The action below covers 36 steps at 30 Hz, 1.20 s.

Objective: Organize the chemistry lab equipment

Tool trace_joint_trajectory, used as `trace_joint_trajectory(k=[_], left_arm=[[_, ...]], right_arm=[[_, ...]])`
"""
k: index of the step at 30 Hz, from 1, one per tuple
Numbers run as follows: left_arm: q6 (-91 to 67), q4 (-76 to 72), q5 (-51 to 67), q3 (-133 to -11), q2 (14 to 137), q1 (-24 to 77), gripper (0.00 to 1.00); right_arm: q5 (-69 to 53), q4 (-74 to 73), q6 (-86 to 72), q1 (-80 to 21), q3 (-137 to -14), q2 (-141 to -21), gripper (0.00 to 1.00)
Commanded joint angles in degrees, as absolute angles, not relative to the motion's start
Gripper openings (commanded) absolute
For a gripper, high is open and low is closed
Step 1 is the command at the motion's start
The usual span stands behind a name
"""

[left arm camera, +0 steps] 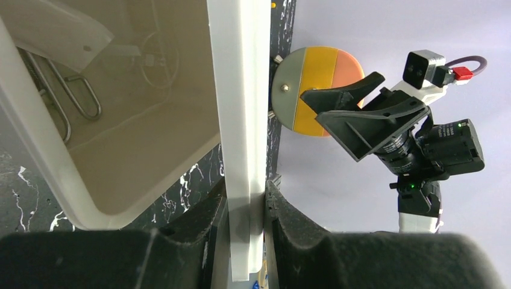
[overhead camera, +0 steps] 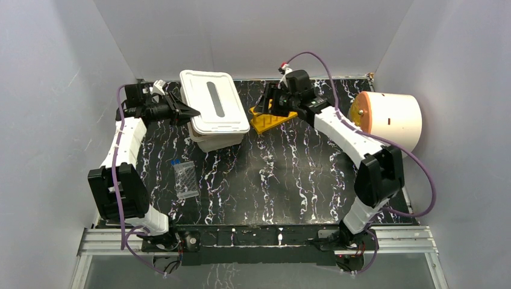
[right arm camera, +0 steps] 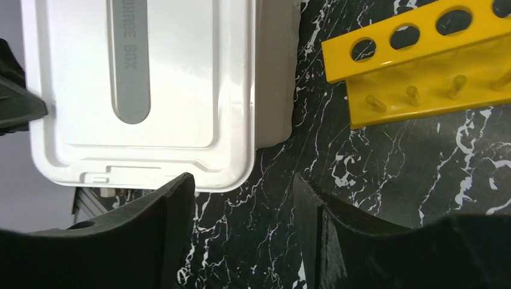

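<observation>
1. The left tool (left arm camera: 246, 189) is clamped on the edge of a white lid (overhead camera: 214, 99) - one finger on each face, seen edge-on from the left wrist.
2. Near the left arm, a clear plastic holder (overhead camera: 185, 179) lies flat on the black marbled surface (overhead camera: 289, 174), well apart from both tools. There is a bit of blue at its far end, but what it holds is too small to tell.
3. The lid is held over a white box (overhead camera: 220, 141) and is shifted toward the far side, so the near part of the box shows beneath it. A grey oval strip runs along the lid's top.
4. The left wrist view shows inside the box: bent metal wire pieces (left arm camera: 78, 99) lie against its wall. The rest of the contents cannot be made out.
5. A yellow rack (right arm camera: 422, 69) with round holes and a row of pegs stands on the surface just right of the box.
6. The right tool (right arm camera: 244, 186) hangs with its jaws apart and nothing between them - it is over bare surface between the box corner and the rack.
7. At the far right, a pale drum (overhead camera: 395, 117) lies on its side with its orange face toward the rack.
</observation>
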<state>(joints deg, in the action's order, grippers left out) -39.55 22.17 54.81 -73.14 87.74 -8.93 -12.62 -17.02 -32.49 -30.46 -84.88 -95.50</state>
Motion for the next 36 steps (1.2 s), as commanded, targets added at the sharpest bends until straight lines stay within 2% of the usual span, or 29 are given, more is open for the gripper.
trace_joint_trajectory(k=[1, 14, 20, 26, 30, 36], left_arm=[[-37.24, 25.40, 50.84, -75.59, 87.93, -10.43, 0.00], [-40.32, 22.34, 47.05, -72.11, 87.70, -11.70, 0.00], [-39.73, 22.88, 45.33, -72.62, 87.96, -11.77, 0.07], [-37.79, 26.52, 39.79, -73.76, 87.30, -11.78, 0.16], [-36.62, 28.20, 37.04, -74.32, 87.06, -11.78, 0.23], [-34.43, 31.65, 29.07, -77.20, 86.40, -11.78, 0.42]], right_arm=[[-9.78, -19.28, -27.14, -33.25, -91.33, -100.04, 0.70], [-6.28, -24.59, -23.21, -37.22, -101.70, -110.40, 0.69], [-6.03, -25.89, -21.83, -37.87, -104.49, -113.03, 0.66], [-10.16, -26.83, -22.78, -38.02, -107.07, -115.90, 0.61], [-13.04, -26.78, -24.79, -38.05, -108.07, -117.16, 0.51], [-11.62, -26.12, -25.99, -38.05, -108.23, -116.73, 0.46]])
